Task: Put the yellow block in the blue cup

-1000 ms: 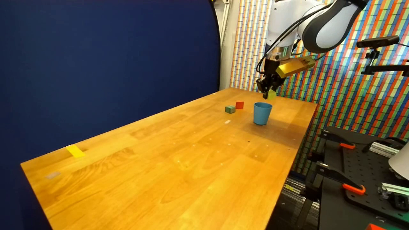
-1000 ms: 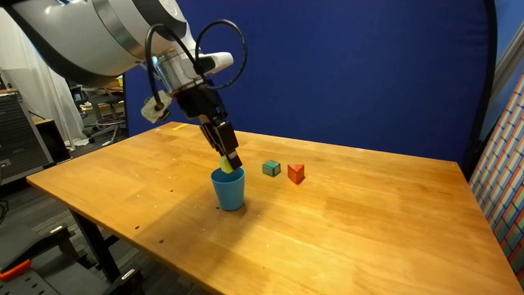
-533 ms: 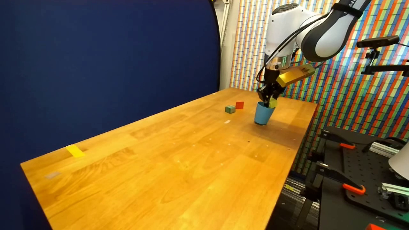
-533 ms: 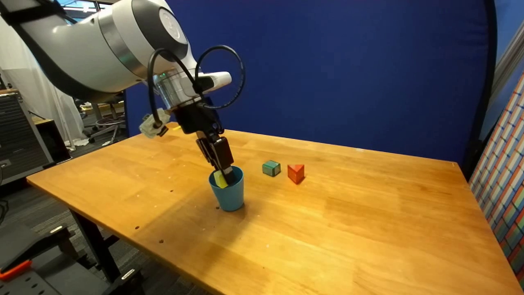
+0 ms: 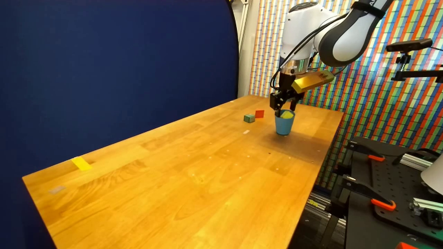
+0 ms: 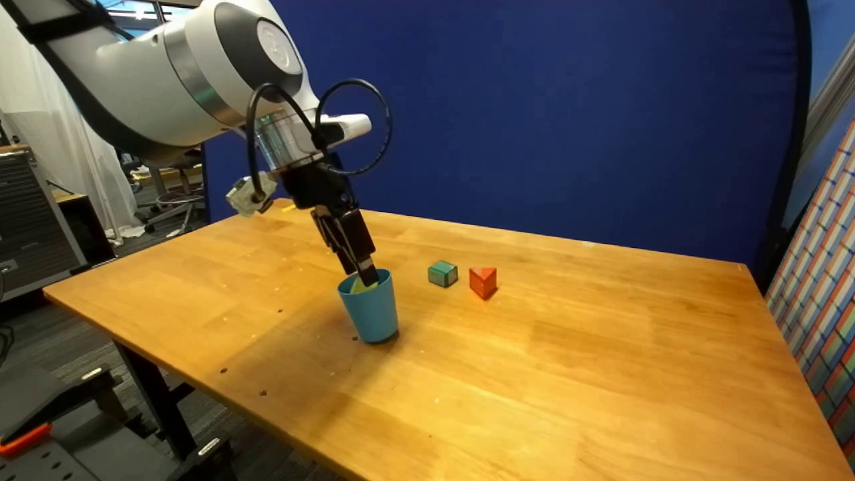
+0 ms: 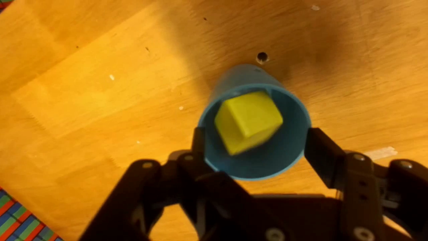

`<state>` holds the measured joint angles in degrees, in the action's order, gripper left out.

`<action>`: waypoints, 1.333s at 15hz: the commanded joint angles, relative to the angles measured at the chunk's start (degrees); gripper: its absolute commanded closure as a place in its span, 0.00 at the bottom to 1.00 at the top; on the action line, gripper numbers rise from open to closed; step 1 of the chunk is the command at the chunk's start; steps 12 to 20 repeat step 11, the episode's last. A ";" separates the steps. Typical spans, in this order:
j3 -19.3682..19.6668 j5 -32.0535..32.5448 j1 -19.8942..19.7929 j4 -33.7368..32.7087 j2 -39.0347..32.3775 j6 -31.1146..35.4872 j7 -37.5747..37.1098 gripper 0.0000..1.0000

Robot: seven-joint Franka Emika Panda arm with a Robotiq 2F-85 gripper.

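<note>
The yellow block (image 7: 249,120) lies askew inside the mouth of the light-blue cup (image 7: 245,75), below and between the fingers (image 7: 323,150) of the gripper (image 7: 255,138); its lower edge is blurred, so whether it is at rest or dropping cannot be told. The gripper is spread wide with nothing in its grasp, a fingertip at either side of the cup's rim (touching it or just apart, I cannot tell). The step in hand looks to be the release, and the task nearly done. To finish well, let the block settle before any move, then draw the gripper up along its own slant, fingers held apart until both are well above the rim; closing early could pinch the wall, and a sideways pull could drag or topple a cup that is probably light. If the block lodges high against the wall, a gentle nudge from above should be enough. Below the gripper, the cup stands on the wooden counter (image 6: 568,374). Off to one side of the gripper, near the cup but apart from it, lie a green block (image 6: 443,274) and a red triangular prism (image 6: 482,283).
</note>
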<state>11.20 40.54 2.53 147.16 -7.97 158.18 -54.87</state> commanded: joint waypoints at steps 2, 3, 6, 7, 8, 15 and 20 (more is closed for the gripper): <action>-4.59 -15.80 -2.16 1.34 3.47 1.07 13.96 0.00; -5.31 -20.29 -2.17 1.57 4.50 0.72 17.54 0.00; -4.24 -18.68 -0.70 0.26 2.17 0.52 15.18 0.00; -4.37 -18.95 -0.79 0.36 2.50 0.51 15.52 0.00; -4.39 -18.96 -0.89 0.43 2.63 0.51 15.58 0.00; -4.37 -18.97 -0.99 0.52 2.64 0.51 15.73 0.00; -4.37 -18.97 -0.99 0.52 2.64 0.51 15.73 0.00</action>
